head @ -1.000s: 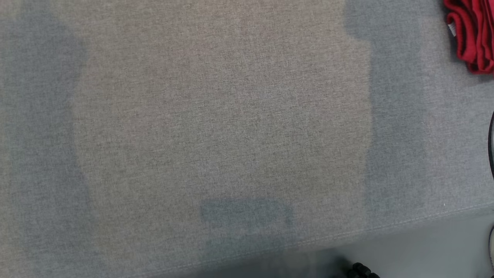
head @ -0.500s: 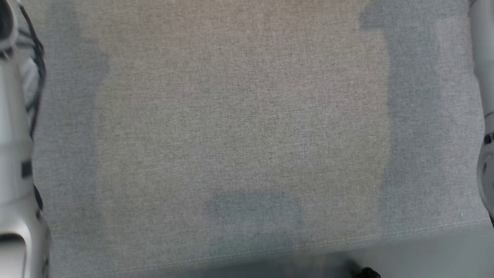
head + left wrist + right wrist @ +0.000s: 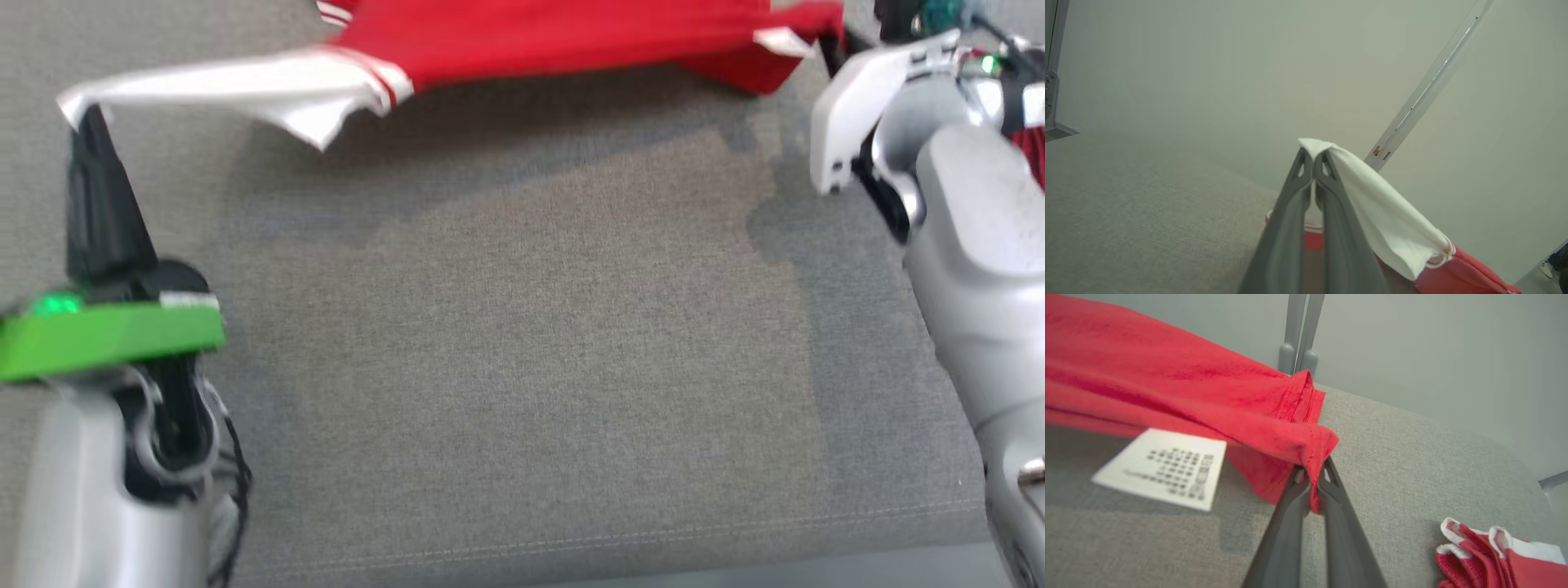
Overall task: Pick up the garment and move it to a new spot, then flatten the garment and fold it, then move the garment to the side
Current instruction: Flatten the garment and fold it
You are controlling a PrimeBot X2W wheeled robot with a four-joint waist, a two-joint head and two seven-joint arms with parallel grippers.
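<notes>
Left gripper (image 3: 1313, 159): fingers pinched tight on the white sleeve edge. Red-and-white shirt (image 3: 555, 37) hangs stretched between both grippers, lifted off the far part of the grey upholstered surface (image 3: 522, 367). Soft, light, sagging; thin knit could slip from a tip-only pinch. Best holds, I judge: hems. Right gripper (image 3: 1312, 473): clamped on a red hemmed corner, care label (image 3: 1163, 467) dangling nearby.

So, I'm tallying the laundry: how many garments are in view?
At least 3. One red garment hangs stretched between the left gripper and right gripper; a stack of folded garments lies on the grey cushion. Others may be hidden.
</notes>
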